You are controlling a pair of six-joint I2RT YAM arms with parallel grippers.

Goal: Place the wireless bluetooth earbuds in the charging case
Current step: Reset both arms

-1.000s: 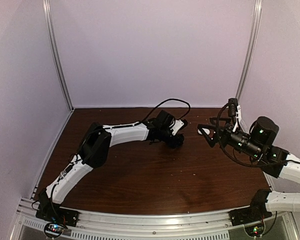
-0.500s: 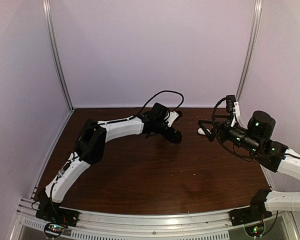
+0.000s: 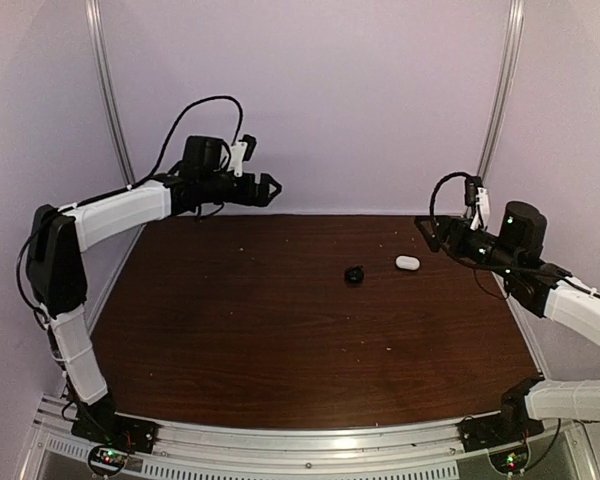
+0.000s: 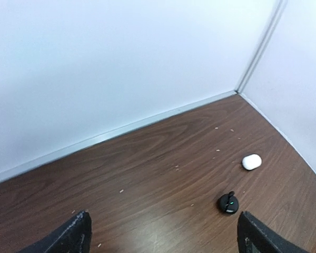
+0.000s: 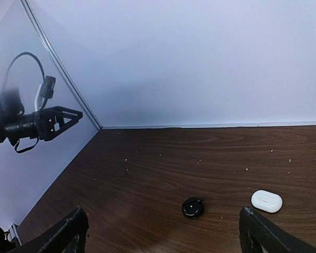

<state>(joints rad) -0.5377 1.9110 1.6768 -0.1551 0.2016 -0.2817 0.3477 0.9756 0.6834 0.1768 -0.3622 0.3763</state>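
**Both arms stand clear; the case lies shut near the table's far right**

The charging case (image 3: 407, 263) rests flat on its broad side on the table (image 3: 280, 340), towards the far right corner and nearer the right edge than the middle. The right wrist view shows a seam round its rim with no gap, so the lid looks closed. No earbuds show in any view. They may be inside, but that cannot be told from outside.

A black round puck (image 3: 354, 274) sits near the case, on its left and slightly closer to the arms. The two do not touch.

The left gripper (image 3: 268, 188) hangs high over the table a little left of the middle, well above the wood, with its jaws spread wide and nothing between them. The right gripper (image 3: 425, 230) hovers high on the right, on the arms' side of the case, likewise spread and empty.

Neither arm crowds the case, which leaves it open to all three cameras. With the lid down and both grippers empty, the task looks finished, or else the lid must be opened before any insertion.
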